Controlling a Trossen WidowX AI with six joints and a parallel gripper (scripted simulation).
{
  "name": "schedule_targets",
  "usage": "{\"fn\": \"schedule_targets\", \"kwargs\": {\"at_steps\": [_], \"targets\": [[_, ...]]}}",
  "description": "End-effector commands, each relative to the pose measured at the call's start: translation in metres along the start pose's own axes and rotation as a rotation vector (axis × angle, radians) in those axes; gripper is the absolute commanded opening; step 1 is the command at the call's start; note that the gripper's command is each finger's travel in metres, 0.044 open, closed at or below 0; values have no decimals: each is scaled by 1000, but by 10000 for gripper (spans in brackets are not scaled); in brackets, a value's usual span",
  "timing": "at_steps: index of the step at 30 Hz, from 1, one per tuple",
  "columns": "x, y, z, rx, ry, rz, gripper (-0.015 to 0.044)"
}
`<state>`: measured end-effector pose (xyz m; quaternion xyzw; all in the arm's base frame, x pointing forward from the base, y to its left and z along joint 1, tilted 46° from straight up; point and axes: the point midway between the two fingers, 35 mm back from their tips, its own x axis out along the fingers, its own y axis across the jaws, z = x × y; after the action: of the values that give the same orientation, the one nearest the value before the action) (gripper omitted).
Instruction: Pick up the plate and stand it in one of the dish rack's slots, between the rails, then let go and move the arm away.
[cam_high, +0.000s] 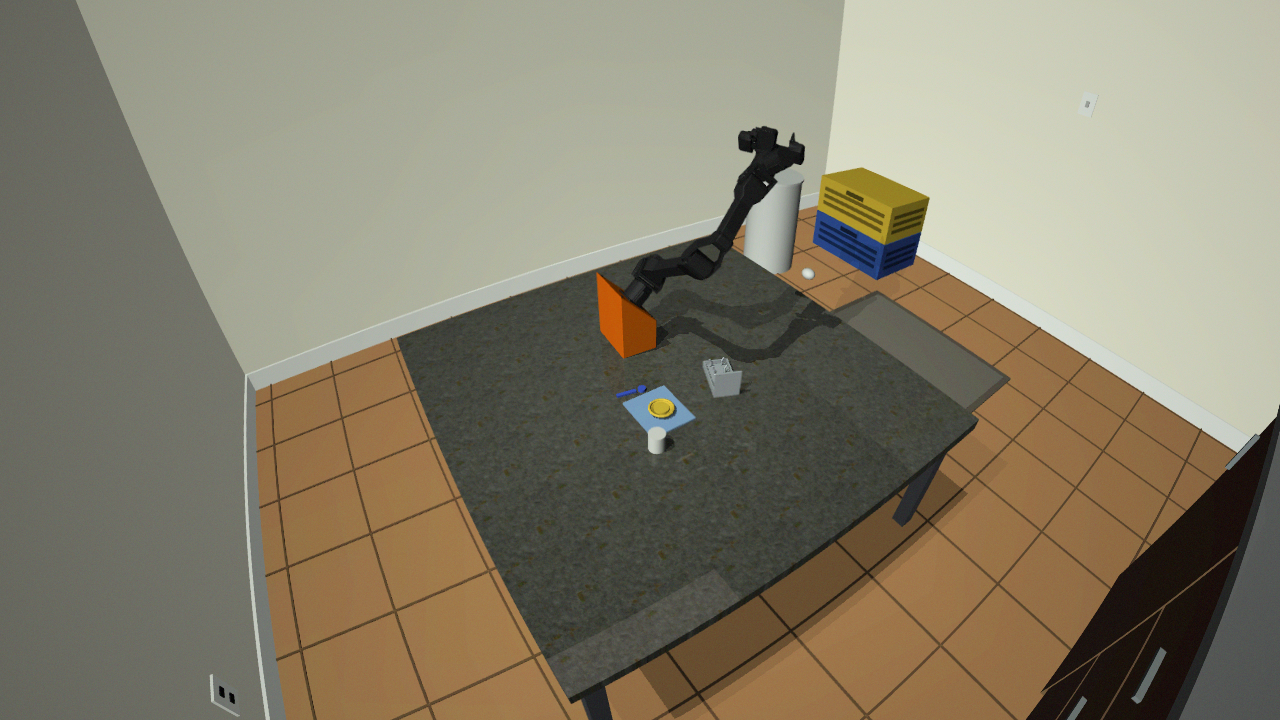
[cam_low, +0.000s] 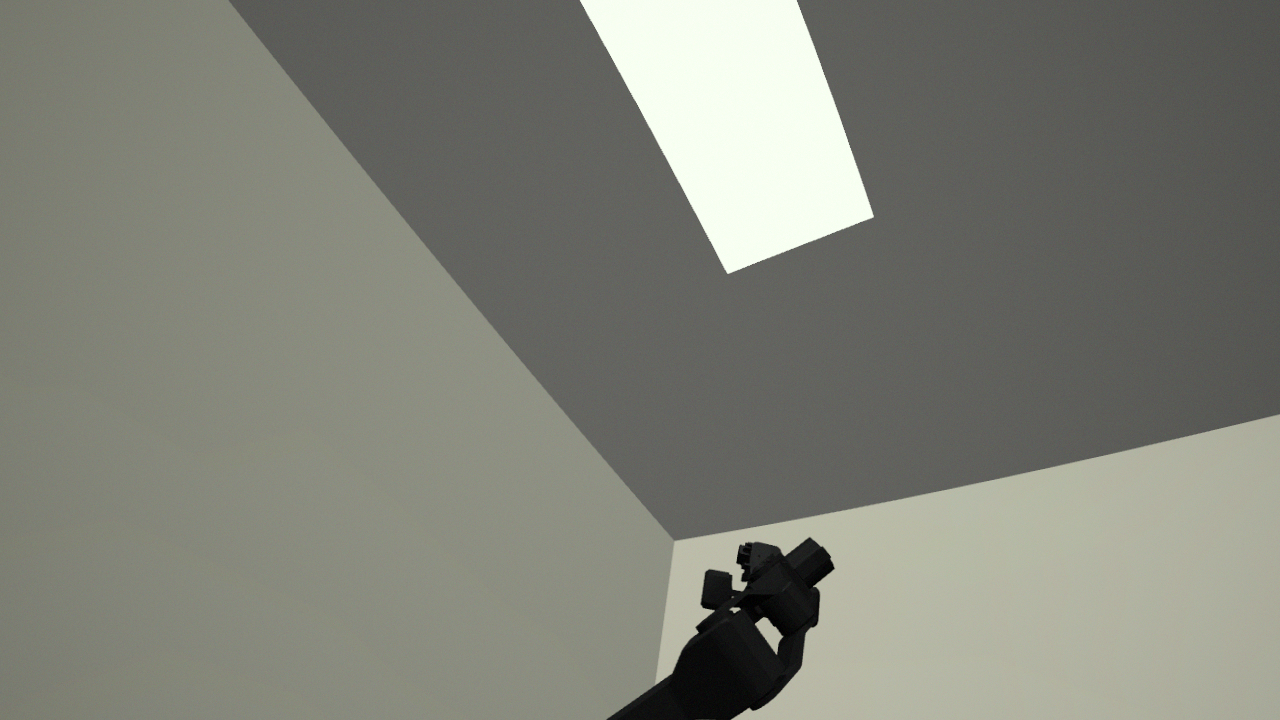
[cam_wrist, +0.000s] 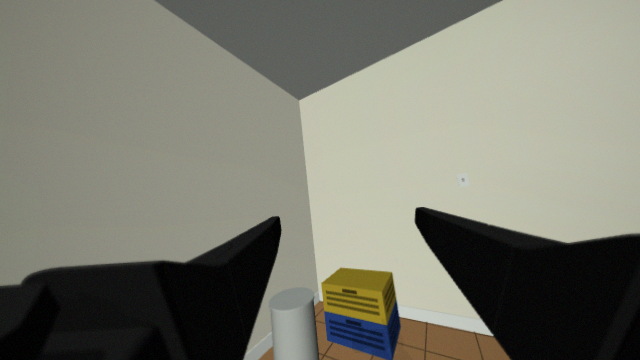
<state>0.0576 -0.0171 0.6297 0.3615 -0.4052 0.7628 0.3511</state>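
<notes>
A small yellow plate (cam_high: 661, 408) lies flat on a light blue square mat (cam_high: 636, 405) on the table in the top view. The grey dish rack (cam_high: 725, 384) stands on the table to the right of the plate and a little farther back. Its rails are too small to make out well, and no plate shows in it. My gripper (cam_wrist: 347, 219) is open and empty in the wrist view, with its two fingers wide apart. It is raised high beyond the table's back right edge, far from the plate and the rack, pointing toward the room's corner.
A white cup (cam_high: 657, 441) stands just in front of the mat, and a blue spoon-like utensil (cam_high: 630, 392) lies behind its left side. An orange block (cam_high: 617, 315) stands by the arm's base. Beyond the table are a white cylinder (cam_high: 770, 228) (cam_wrist: 294, 330) and stacked yellow and blue crates (cam_high: 856, 211) (cam_wrist: 356, 305).
</notes>
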Motion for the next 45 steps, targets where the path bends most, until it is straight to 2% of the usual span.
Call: {"fn": "schedule_targets", "kwargs": {"at_steps": [1,9,20,31,45], "targets": [[1,1,-1,-3,3,1,400],[30,42,-33,-141,161,53,400],[59,74,-105,-325,420,98,400],[57,81,-154,-302,583,92,400],[41,58,-266,-422,966,78,400]]}}
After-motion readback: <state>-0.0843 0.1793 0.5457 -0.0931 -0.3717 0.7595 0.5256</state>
